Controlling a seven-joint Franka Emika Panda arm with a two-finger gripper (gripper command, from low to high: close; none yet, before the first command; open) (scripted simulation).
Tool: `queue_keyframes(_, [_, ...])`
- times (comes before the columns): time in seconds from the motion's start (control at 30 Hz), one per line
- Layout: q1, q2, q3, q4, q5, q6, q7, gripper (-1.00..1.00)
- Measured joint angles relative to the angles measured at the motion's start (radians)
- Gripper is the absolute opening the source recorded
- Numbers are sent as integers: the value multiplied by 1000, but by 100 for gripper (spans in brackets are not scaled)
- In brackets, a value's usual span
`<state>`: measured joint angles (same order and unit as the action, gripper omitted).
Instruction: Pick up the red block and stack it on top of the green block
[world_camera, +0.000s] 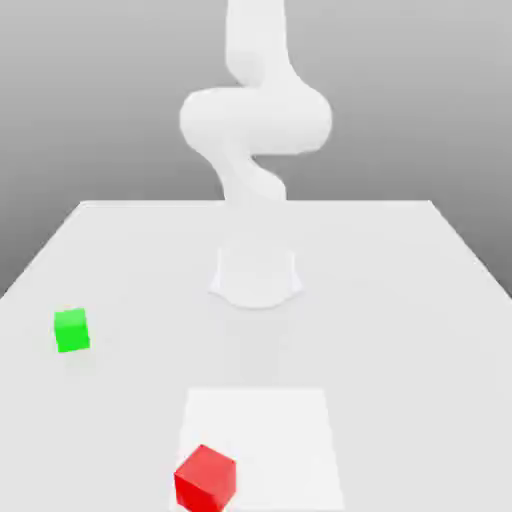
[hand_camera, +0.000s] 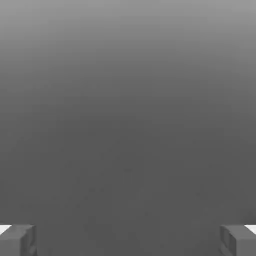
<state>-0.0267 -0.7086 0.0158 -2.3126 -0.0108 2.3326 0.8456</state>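
Red block (world_camera: 205, 478) on the table (world_camera: 420, 300), near the front edge, toward the exterior view's left of centre, overlapping the front-left corner of a flat square patch (world_camera: 270, 430). Green block (world_camera: 71, 330) farther back and well off to the exterior view's left, well apart from the red block. Arm (world_camera: 255, 130) rising from its base (world_camera: 256, 275) behind the patch, roughly mid-table, possibly leaning toward the camera.
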Motion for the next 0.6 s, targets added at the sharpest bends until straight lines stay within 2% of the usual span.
queue_keyframes(0.3, [-84,333,43,-46,-43,119,170,0])
queue_keyframes(0.6, [-129,659,43,-91,-67,235,324,0])
